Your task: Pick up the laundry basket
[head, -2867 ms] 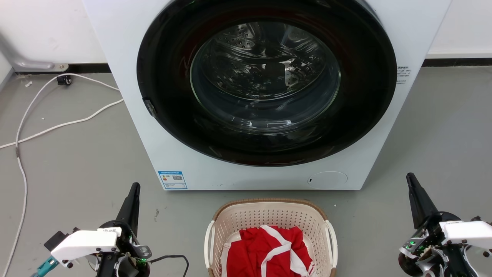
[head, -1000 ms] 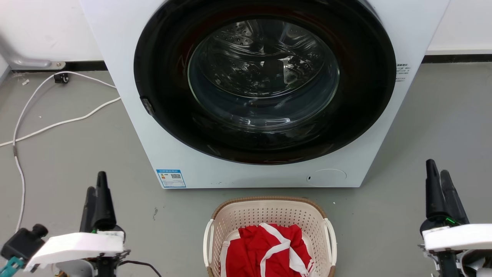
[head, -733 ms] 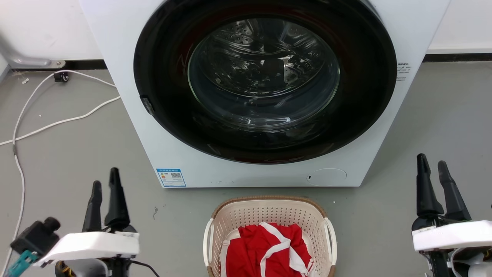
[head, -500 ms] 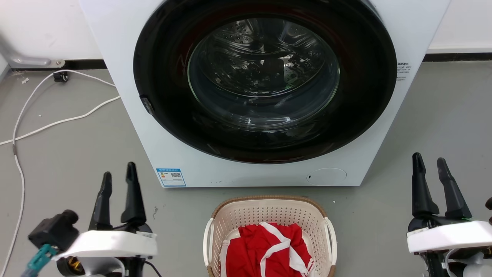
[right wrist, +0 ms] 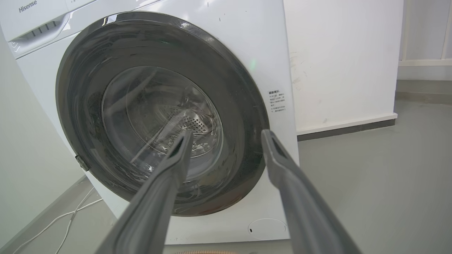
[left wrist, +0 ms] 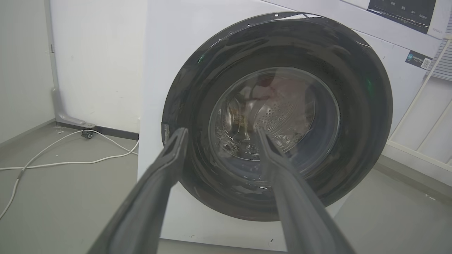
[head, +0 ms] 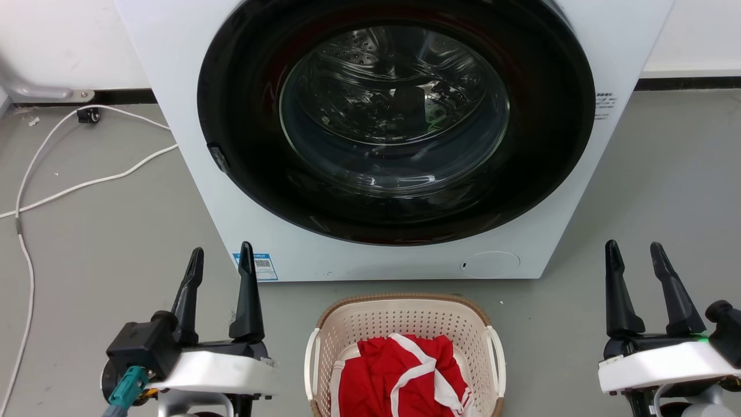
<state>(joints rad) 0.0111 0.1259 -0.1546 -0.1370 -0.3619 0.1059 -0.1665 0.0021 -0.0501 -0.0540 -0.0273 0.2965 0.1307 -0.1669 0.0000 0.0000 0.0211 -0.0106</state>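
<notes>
A white washing machine [head: 289,260] fills the upper middle of my head view, standing on a grey floor [head: 637,174]. Its round dark door [head: 231,87] is closed, and through the glass window [head: 393,110] I see the perforated steel drum. A blue label [head: 263,267] sits at the lower left of its front, and a round cover [head: 491,264] at the lower right. A white cable [head: 87,185] trails across the floor at the left. Behind are a white wall [head: 58,35] and a black baseboard [head: 689,84]. At the bottom centre lies a red garment [head: 399,376] with white trim. My right wrist view shows the brand name "Hisense" [right wrist: 27,6] at the upper left.
</notes>
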